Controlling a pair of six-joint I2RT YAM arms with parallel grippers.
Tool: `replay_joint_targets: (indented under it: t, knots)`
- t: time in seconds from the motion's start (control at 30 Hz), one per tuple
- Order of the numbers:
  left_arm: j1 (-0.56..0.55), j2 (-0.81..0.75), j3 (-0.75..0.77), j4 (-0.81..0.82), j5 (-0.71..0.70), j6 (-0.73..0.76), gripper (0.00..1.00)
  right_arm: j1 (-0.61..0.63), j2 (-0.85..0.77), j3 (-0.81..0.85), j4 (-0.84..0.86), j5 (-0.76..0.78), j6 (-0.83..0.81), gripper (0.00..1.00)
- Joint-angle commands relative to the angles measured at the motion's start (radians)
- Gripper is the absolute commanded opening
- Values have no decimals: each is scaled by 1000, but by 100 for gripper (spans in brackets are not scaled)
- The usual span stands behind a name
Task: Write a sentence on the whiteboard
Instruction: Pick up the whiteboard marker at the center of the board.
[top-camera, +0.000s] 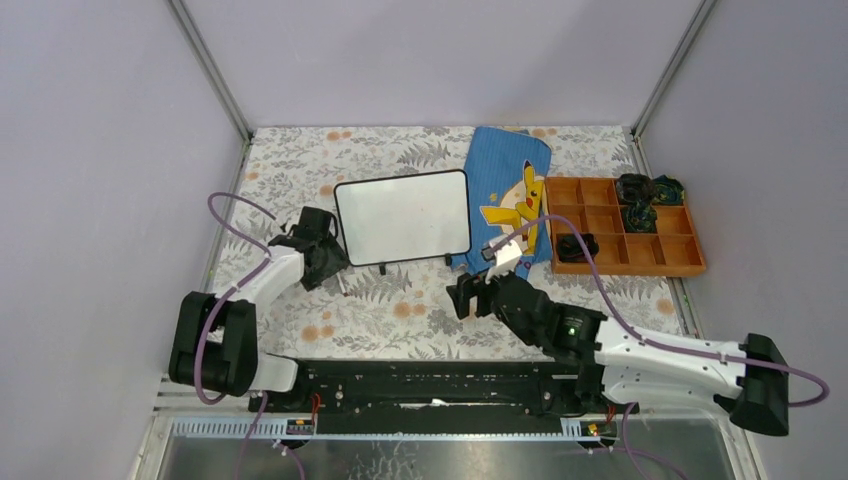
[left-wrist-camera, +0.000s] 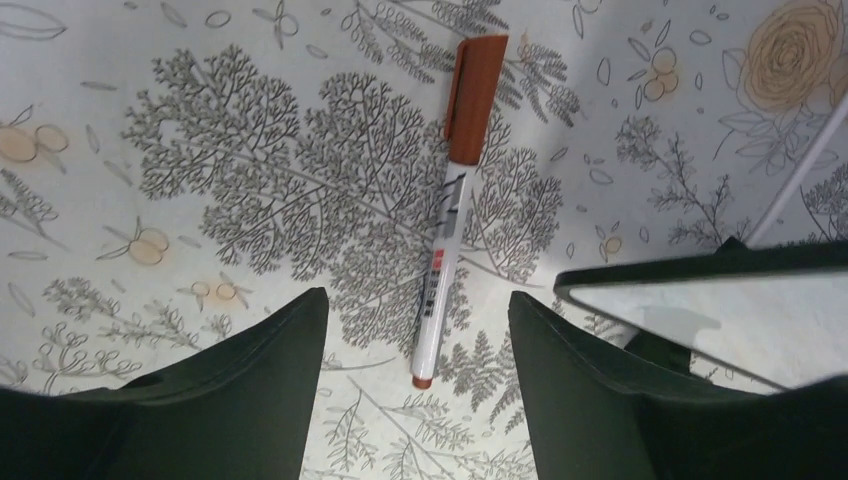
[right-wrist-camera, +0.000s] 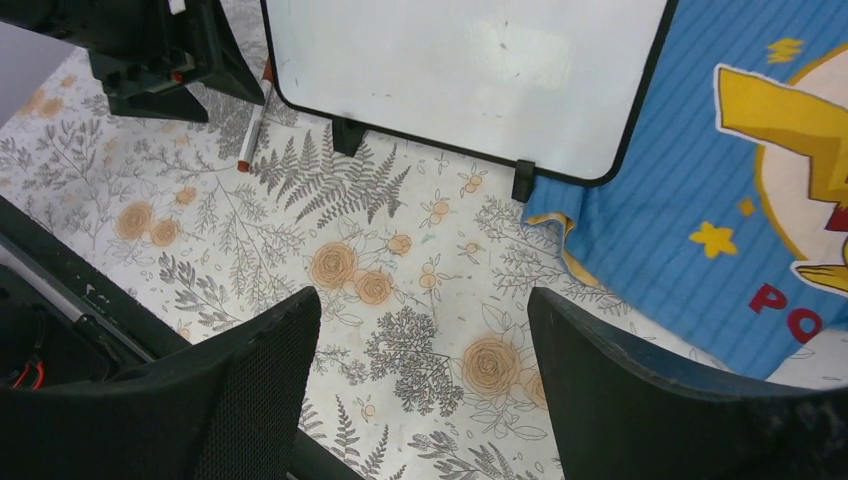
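Now L claw (left-wrist-camera: 418, 300), R claw (right-wrist-camera: 425, 300) both released; marker (left-wrist-camera: 445, 250) under L, whiteboard (top-camera: 402, 217) beside.

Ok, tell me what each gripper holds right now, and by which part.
Nothing is held. The left gripper stands open astride the marker, near its tail end, not touching it; the right gripper hangs open and empty.

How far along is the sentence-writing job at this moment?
Nothing is done yet: the whiteboard bears no writing. In hand: the left gripper hovers over the capped marker, jaws open either side, not gripping. The right gripper is open and empty. Left: grasp, uncap, write.
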Motion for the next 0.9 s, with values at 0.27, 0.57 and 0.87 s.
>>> replay_joint_targets:
  t: [0.27,0.57,0.87]
  knots:
    - [10,145,57,70,-79,17,62,3,-139,-14,-19,80,-62,82]
    - [16,143,30,37,-103,20,56,3,-155,-15,-28,86,-60,82]
    - [51,102,23,2,-95,58,47,3,-159,-25,-21,86,-61,82]
